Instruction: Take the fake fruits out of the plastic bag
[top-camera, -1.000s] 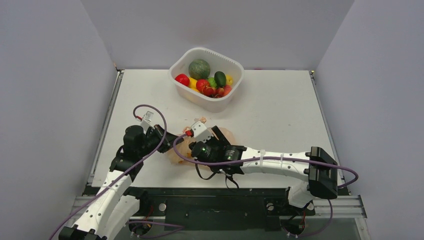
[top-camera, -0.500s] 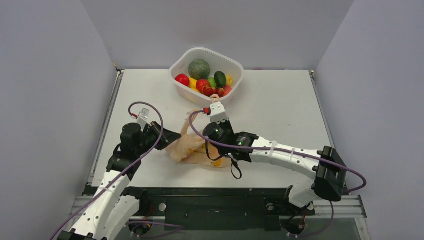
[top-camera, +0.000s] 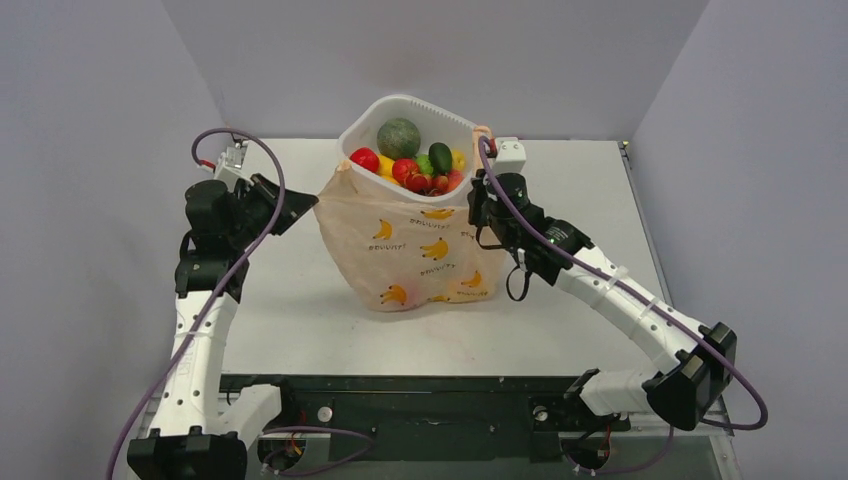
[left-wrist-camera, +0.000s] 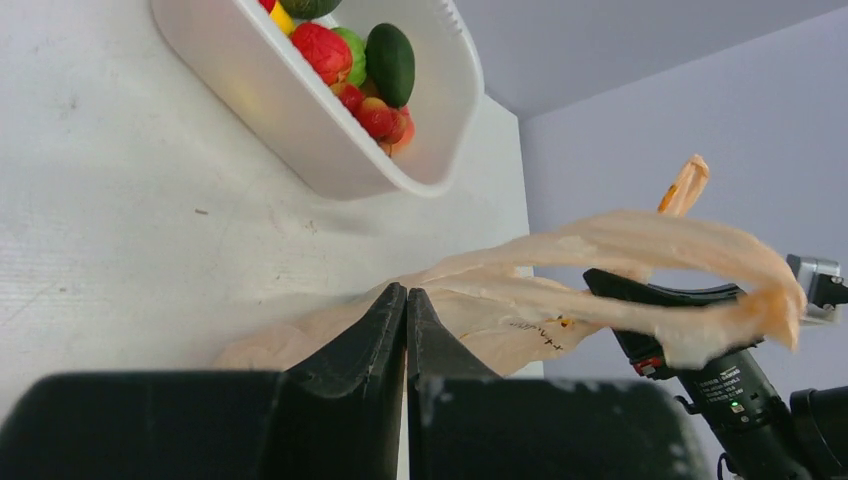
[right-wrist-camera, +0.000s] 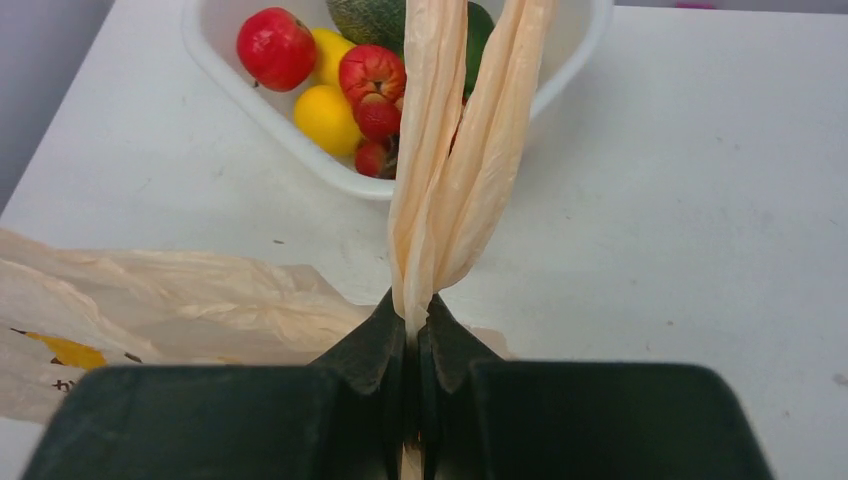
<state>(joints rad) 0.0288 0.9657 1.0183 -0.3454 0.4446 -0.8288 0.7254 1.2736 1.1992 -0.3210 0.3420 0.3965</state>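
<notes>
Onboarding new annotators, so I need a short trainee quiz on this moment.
1. True or false: the left fingers and right fingers are both shut on the plastic bag.
2. The visible fake fruits lie: A) in the white tub B) on the table C) between fingers.
3. What fruit is printed on the bag?
Key: 1 true; 2 A; 3 bananas.
</notes>
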